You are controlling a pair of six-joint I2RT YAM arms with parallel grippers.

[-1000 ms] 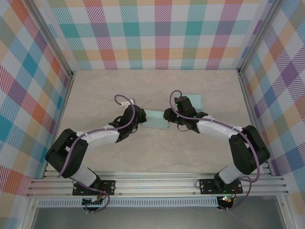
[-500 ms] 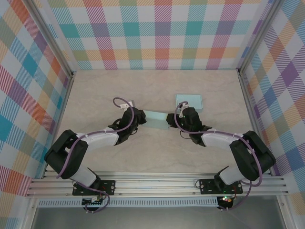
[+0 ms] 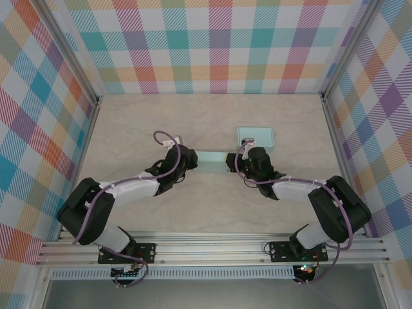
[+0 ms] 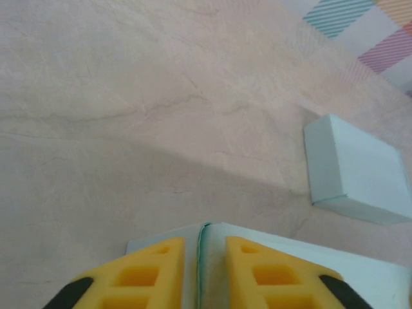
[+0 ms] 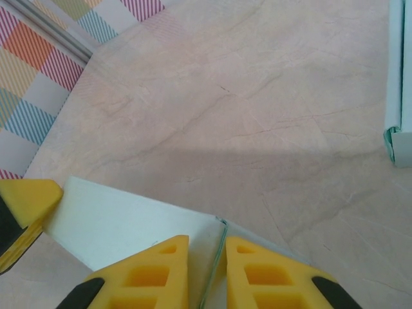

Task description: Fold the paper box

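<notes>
**A:** What has shifted nearest the arms?

**B:** The left gripper (image 3: 191, 161) and right gripper (image 3: 230, 162) have drawn in on opposite ends of the part-folded pale-green paper box (image 3: 211, 160), mid-way across the beige marbled table (image 3: 141, 122). A second ago it lay skewed; now it sits square between them.

**A:** Clamped on it?

**B:** Each pair of yellow fingers (image 4: 154, 270) straddles a card edge with a narrow gap. Pinched or slack, I can't tell.

**A:** And farther back?

**B:** A small closed pale-green card box (image 3: 255, 136) towards the far edge, no longer covered by the right arm. I'd judge the folding can go on.
</notes>
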